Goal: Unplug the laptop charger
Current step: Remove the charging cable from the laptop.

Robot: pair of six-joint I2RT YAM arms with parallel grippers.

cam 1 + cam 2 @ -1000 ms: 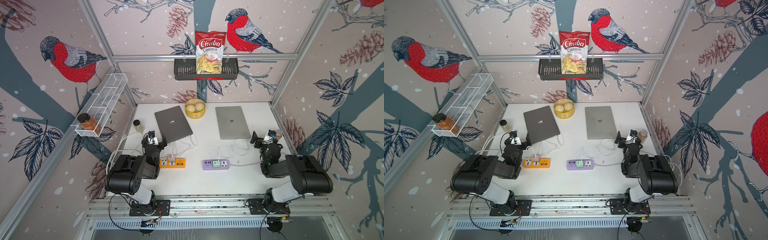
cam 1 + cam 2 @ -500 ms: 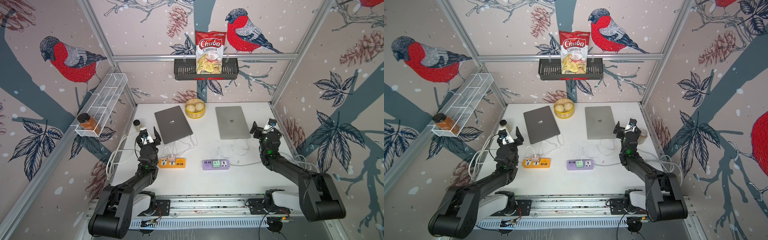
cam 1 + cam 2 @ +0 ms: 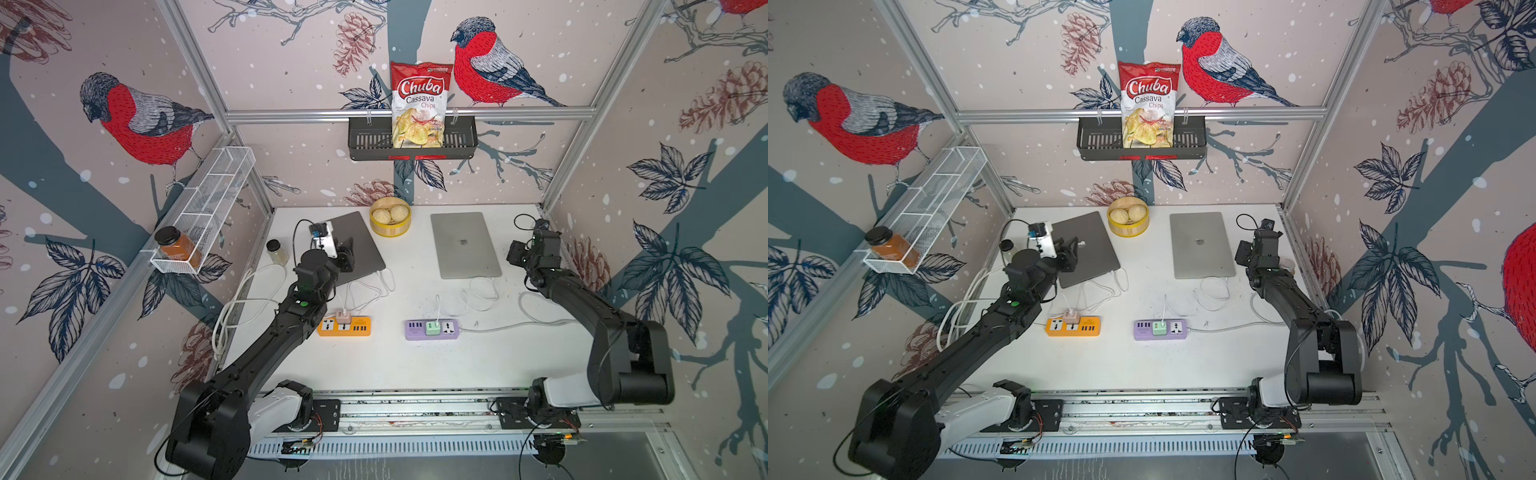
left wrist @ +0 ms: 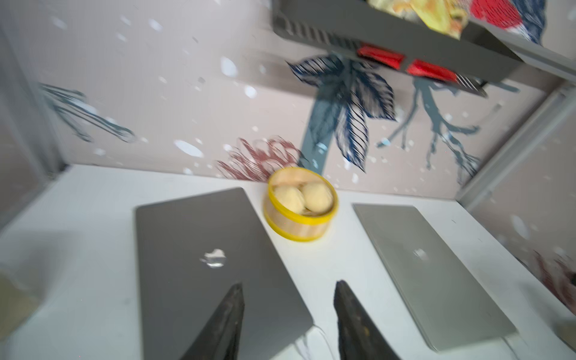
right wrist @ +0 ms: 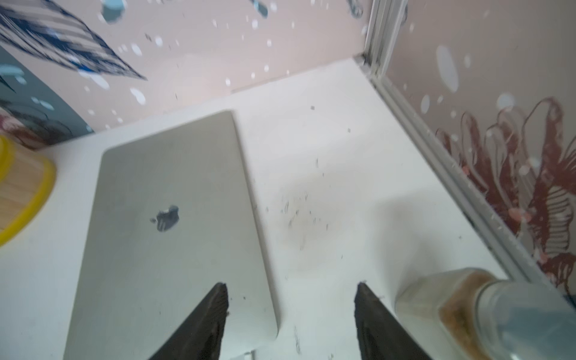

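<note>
Hovering over the dark laptop (image 3: 361, 241) at its 9 o'clock edge, left gripper (image 4: 288, 285): fingers spread, nothing between. Right gripper (image 5: 291, 285) at 3 o'clock of the silver laptop (image 3: 463, 245), also spread and empty. Pink charger (image 3: 343, 318) plugged into the orange strip (image 3: 359, 329), 6 o'clock of the dark laptop. Green charger (image 3: 433, 327) in the purple strip (image 3: 413, 331), 7 o'clock of the silver one.

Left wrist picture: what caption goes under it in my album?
Open left hand hovers over the dark grey laptop, yellow bun steamer and silver laptop beyond.
</note>
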